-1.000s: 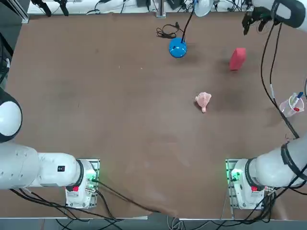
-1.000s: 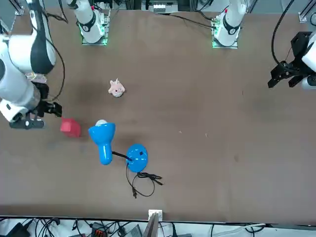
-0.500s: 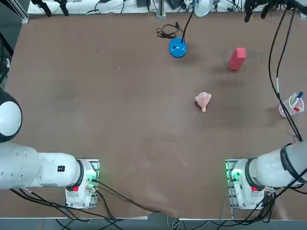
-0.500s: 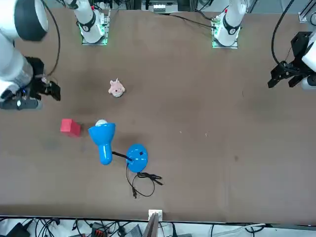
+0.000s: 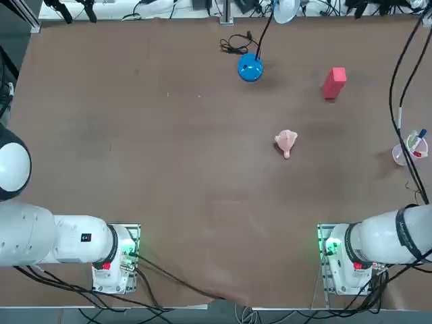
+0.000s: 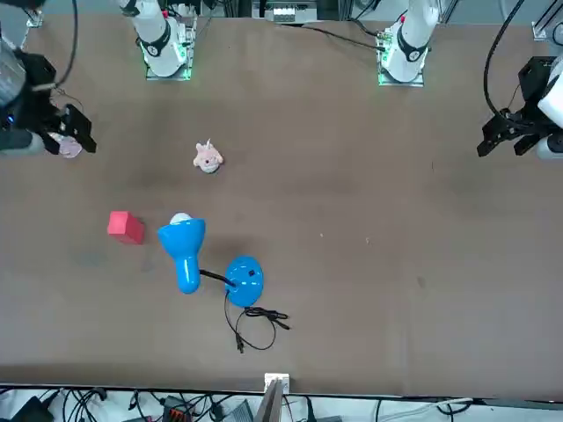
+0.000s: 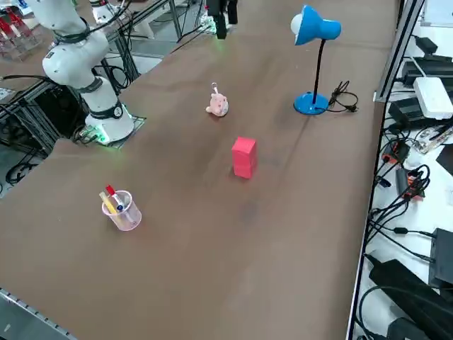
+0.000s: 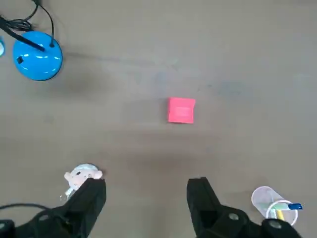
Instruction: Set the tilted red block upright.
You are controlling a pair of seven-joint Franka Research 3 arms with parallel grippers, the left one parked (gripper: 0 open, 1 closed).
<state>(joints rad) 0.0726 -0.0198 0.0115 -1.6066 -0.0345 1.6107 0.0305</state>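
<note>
You see small matte red rectangular block (image 7: 243, 156) upright on brown table (image 5: 169, 155), about 2 o'clock from pink toy (image 5: 286, 142). Right gripper (image 8: 147, 194) high above, fingers spread, apparently empty.

from the top we look straight down on the brown counter (image 5: 169, 169), with the arm bases at our near edge. from the front we look down from the far side, facing the robot. from the right side we look slanting across. the wrist camera looks down from high up. all four views share the red block (image 5: 334, 82) and the blue lamp (image 6: 189, 251).
</note>
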